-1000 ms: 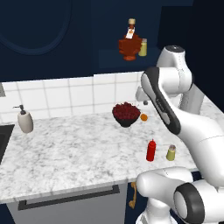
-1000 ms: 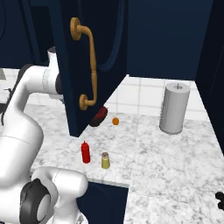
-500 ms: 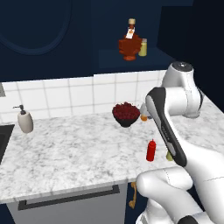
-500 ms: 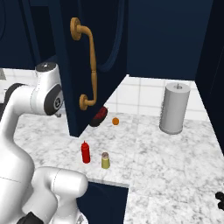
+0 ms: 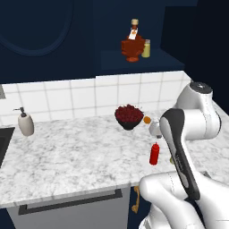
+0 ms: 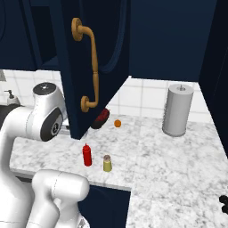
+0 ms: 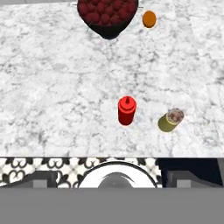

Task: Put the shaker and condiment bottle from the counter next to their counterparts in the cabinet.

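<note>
The red condiment bottle (image 5: 154,153) (image 6: 87,155) (image 7: 126,110) stands upright near the counter's (image 5: 67,156) front edge. The olive-yellow shaker (image 6: 107,163) (image 7: 171,120) stands just to its right, apart from it. My gripper (image 7: 113,178) hangs high over the counter's front edge and looks down on both; its fingertips (image 7: 41,178) sit wide apart, open and holding nothing. In the cabinet (image 5: 134,62), on the shelf, stand the squat brown bottle (image 5: 132,47) and a pale yellow shaker (image 5: 146,48).
A dark bowl of red fruit (image 5: 129,116) (image 7: 107,13) and a small orange (image 5: 147,120) (image 7: 149,19) sit near the backsplash. The open navy cabinet door (image 6: 89,67) hangs over the counter. A grey canister (image 6: 178,110) stands at right, a soap dispenser (image 5: 25,123) at far left.
My arm has swung back and folded down, its forearm now dropping in front of the counter edge. Bottle, shaker and the other objects stay in place.
</note>
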